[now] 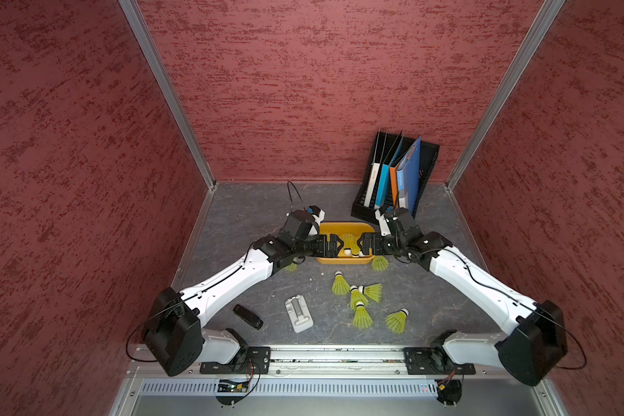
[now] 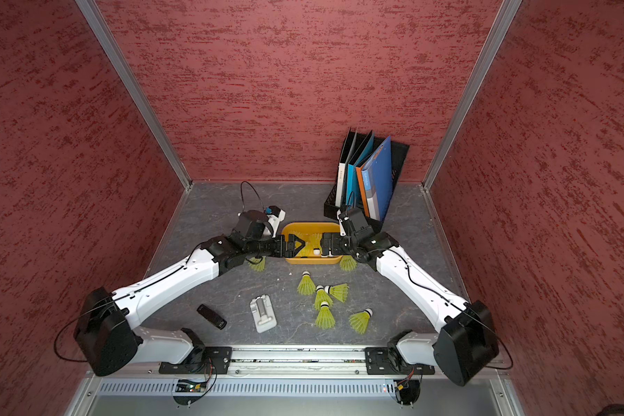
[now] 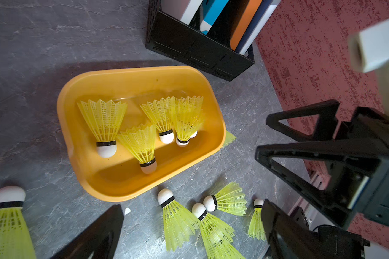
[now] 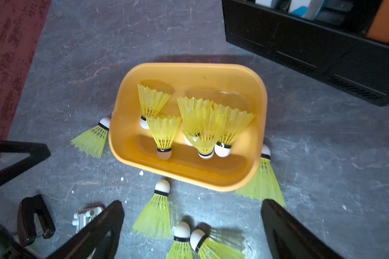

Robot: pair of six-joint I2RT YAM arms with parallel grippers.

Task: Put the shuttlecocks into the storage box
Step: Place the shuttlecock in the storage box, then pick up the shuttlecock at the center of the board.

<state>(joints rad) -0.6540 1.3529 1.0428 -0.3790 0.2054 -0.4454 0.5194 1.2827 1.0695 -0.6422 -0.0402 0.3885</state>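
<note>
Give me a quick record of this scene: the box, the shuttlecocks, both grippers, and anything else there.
box: orange, low-walled, mid-table
in box: five shuttlecocks, overlapping, one mostly hidden
on table: seven shuttlecocks, two right beside the box
left gripper: open, empty, over box
right gripper: open, empty, over box
other: file rack with folders, white plastic piece, black stick

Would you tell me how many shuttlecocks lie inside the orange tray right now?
5 in the storage box: two shuttlecocks lying apart toward its left end, three overlapping toward its right end, one of them mostly covered.
</note>
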